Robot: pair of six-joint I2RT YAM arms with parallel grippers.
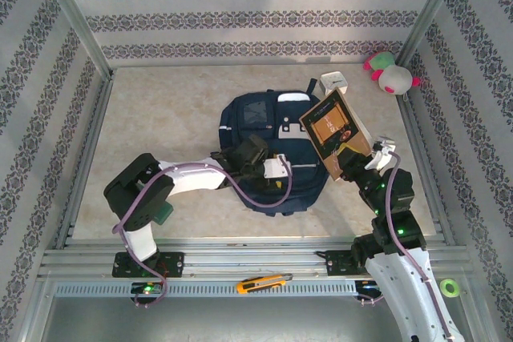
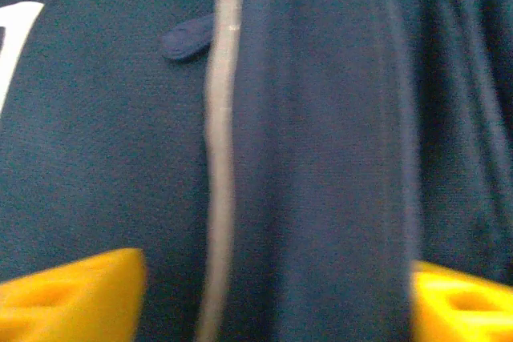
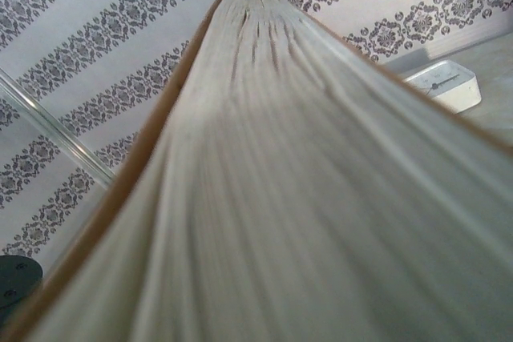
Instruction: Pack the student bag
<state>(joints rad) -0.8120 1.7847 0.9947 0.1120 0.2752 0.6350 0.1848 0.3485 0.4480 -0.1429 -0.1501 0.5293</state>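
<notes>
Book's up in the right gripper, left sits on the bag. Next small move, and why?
Probably close the left gripper on the student bag fabric between its open fingers, to pull the bag open: the right gripper holds the book tilted over the bag's right side.

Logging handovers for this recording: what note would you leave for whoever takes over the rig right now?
Left gripper: jaws spread wide, close against the large navy-blue fabric backpack lying mid-table; no clear grip on it.
Right gripper: shut on the thick brown-covered book, held tilted over the backpack's right edge.
Done: book is lifted.
Left: get the book into the backpack; no opening visible yet. A small white box sits behind it.
</notes>
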